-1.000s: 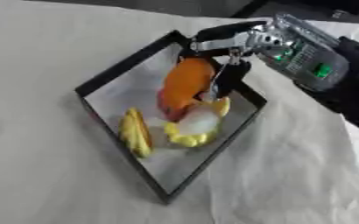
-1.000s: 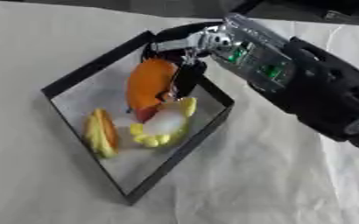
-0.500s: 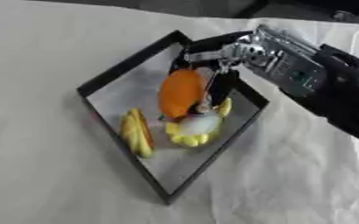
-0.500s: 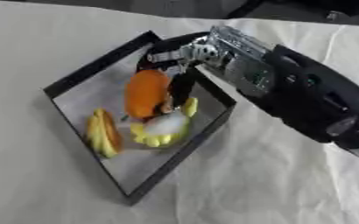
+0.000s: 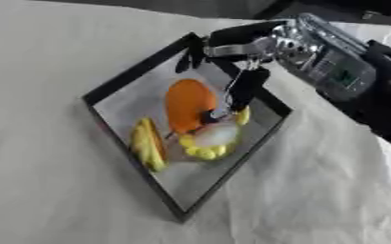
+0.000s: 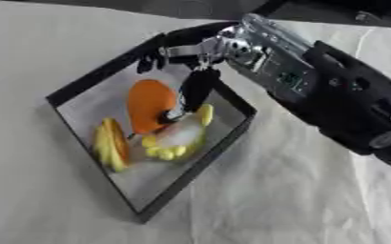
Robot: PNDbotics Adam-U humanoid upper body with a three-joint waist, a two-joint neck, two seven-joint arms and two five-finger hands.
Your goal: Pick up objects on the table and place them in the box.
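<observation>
While the right hand [image 5: 232, 57] hangs over the far corner of the box [image 5: 124, 81], the orange object [image 5: 189, 104] is still above the box floor, over a red block, just below and toward the robot from it, its long axis running roughly from the far corner toward the near side. One dark finger [image 5: 247, 88] reaches down along the right flank of the orange object, its tip at or just beside the lower end; whether it touches cannot be told. The other fingers spread out above the far rim, straightened and apart, with nothing clamped between them. Only the right arm shows; the left hand appears in neither view, so the right is the hand placed to act.

Against the frame a second back, the orange object has gone from being lifted and tilted under the curled fingers to being tilted over the red block inside the box, not yet settled, and the fingers have opened off it. The hand sits at about the same height as half a second ago.

Beside the orange object rest a yellow-and-white object [image 5: 209, 139], touching its lower end, and a yellow ridged object [image 5: 147, 144] near the left wall. By the look of it, the placing is nearly done, and the coming move is to draw the hand up and back clear of the rim without the lowered finger dragging the orange object along.
</observation>
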